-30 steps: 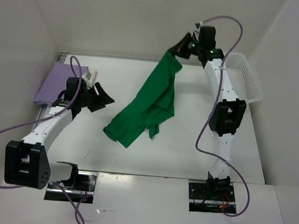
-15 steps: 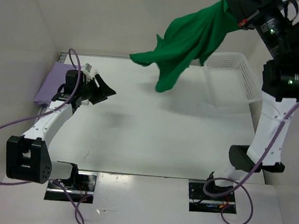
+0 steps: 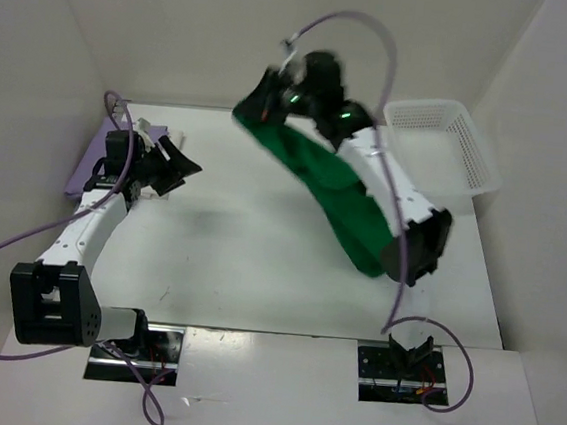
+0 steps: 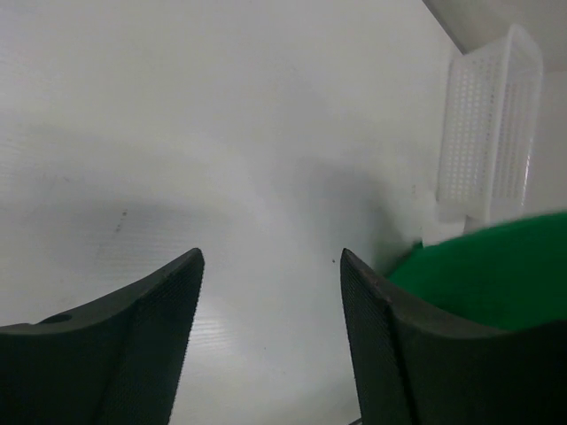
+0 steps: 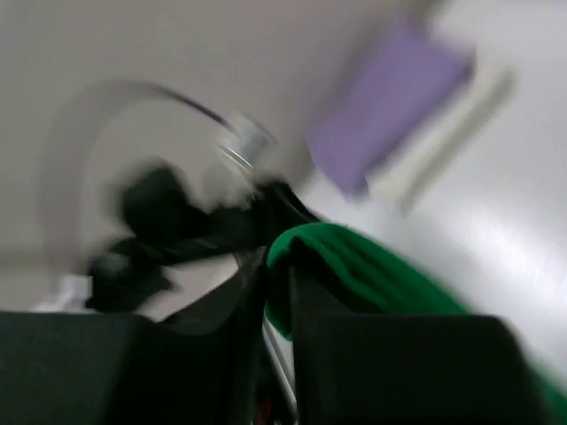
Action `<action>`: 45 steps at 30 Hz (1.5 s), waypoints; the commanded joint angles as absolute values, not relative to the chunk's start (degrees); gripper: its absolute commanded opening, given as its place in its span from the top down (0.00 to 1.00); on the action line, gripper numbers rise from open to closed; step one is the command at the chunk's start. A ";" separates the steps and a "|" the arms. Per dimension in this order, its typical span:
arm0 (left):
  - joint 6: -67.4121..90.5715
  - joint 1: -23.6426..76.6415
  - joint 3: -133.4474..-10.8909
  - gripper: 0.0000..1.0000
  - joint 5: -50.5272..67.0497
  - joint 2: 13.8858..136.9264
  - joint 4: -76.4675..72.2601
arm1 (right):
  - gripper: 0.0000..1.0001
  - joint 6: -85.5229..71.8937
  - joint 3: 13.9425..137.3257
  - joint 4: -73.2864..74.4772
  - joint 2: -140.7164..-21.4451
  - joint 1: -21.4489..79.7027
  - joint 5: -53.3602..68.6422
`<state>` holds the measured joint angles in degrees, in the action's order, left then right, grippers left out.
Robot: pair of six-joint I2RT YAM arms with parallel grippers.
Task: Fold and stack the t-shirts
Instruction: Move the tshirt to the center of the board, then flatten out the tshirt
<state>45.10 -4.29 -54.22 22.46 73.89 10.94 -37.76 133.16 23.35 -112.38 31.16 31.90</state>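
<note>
My right gripper (image 3: 257, 104) is shut on an edge of the bright green t-shirt (image 3: 340, 203), which trails from it in a long band over the table to the right. In the blurred right wrist view the green cloth (image 5: 372, 274) is pinched between the shut jaws (image 5: 276, 283). My left gripper (image 3: 182, 166) is open and empty at the left, next to the folded lavender t-shirt (image 3: 93, 159). In the left wrist view the open fingers (image 4: 270, 283) frame bare table, with green cloth (image 4: 496, 266) at the right. The white/cream shirt is beside the lavender one.
A white plastic lattice basket (image 3: 442, 147) stands at the back right corner, also in the left wrist view (image 4: 492, 133). White walls enclose the table at the back and both sides. The lavender shirt shows blurred in the right wrist view (image 5: 381, 106).
My right arm swung the green shirt from high at the back right down and to the left, towards the middle back. The left gripper shifted slightly back and left.
</note>
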 commanded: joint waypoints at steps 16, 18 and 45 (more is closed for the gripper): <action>37.18 5.76 -60.11 0.19 14.60 79.53 10.63 | 0.95 -40.60 64.75 24.08 -78.78 17.59 12.41; 34.91 9.65 -61.96 0.17 11.88 83.48 12.82 | 0.91 -41.13 58.31 25.39 -76.48 12.93 8.81; 33.74 28.91 -70.49 0.27 14.23 110.13 10.46 | 0.39 -47.99 43.24 26.19 -75.84 -0.35 -13.09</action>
